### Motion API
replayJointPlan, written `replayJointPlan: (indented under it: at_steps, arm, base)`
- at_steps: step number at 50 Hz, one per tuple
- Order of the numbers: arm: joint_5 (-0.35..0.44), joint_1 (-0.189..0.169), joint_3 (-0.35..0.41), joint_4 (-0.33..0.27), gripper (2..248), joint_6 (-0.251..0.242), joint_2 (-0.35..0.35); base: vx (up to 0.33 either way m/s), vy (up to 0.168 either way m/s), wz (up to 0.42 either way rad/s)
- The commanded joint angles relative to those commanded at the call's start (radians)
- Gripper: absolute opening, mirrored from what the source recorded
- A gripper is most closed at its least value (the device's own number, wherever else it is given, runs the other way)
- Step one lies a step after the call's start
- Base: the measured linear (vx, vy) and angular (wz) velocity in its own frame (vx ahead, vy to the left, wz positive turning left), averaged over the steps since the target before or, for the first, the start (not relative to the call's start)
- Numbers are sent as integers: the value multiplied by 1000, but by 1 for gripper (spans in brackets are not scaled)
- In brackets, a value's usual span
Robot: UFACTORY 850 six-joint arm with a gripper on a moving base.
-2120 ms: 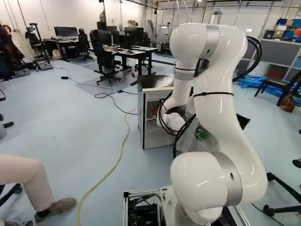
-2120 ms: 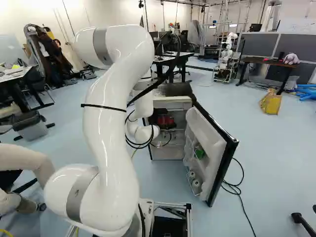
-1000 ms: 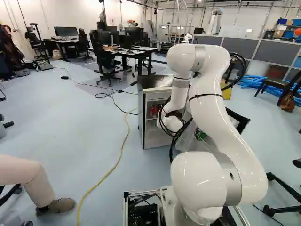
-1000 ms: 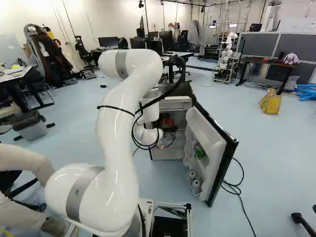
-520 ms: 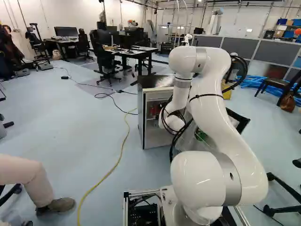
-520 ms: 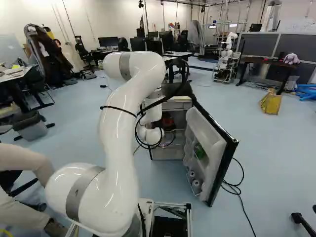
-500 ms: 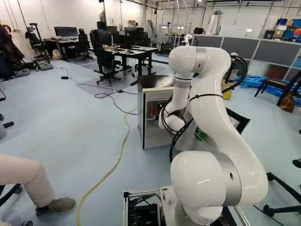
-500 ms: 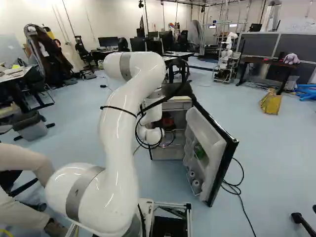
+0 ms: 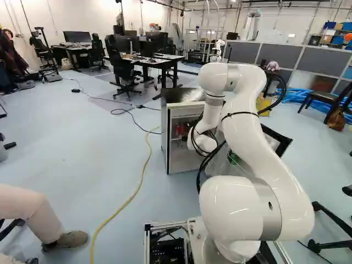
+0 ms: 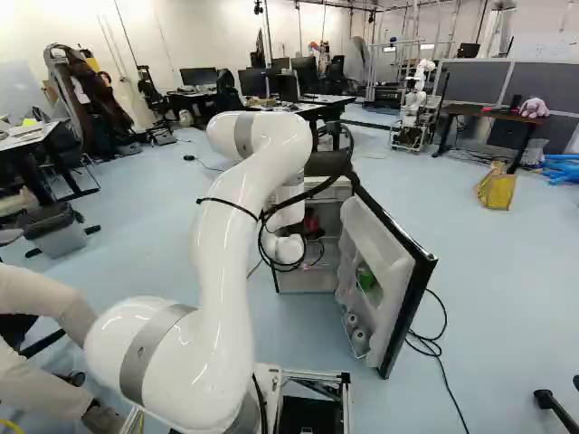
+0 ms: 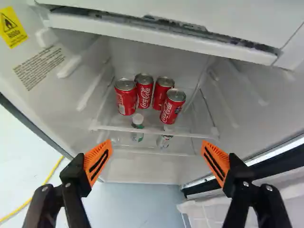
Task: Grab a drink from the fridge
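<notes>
four red cans (image 11: 145, 95) on shelf (image 11: 152, 130) | two bottles (image 11: 137, 137) below | fridge door (image 10: 389, 262) open

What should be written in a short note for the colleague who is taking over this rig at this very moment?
Gripper: open, holding nothing, facing into the fridge.
Drinks: four red cans stand together on the shelf, ahead of the gripper; two bottles show lower down. A green item is in the door.
Done: door open, arm reaching to the fridge.
Left: approach one can, close on it, lift it, bring it out.
</notes>
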Motion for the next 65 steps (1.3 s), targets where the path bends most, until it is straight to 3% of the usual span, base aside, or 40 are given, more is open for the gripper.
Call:
replayJointPlan:
  at_steps: [11, 21, 44, 65]
  arm:
    - [0, 0, -68, 0, 247, 0, -59]
    - [0, 0, -84, 0, 247, 2, -75]
    - [0, 0, -85, 0, 247, 200, -76]
    - [0, 0, -85, 0, 247, 220, -76]
  base:
    - [0, 0, 0]
    - [0, 0, 0]
    - [0, 0, 0]
    - [0, 0, 0]
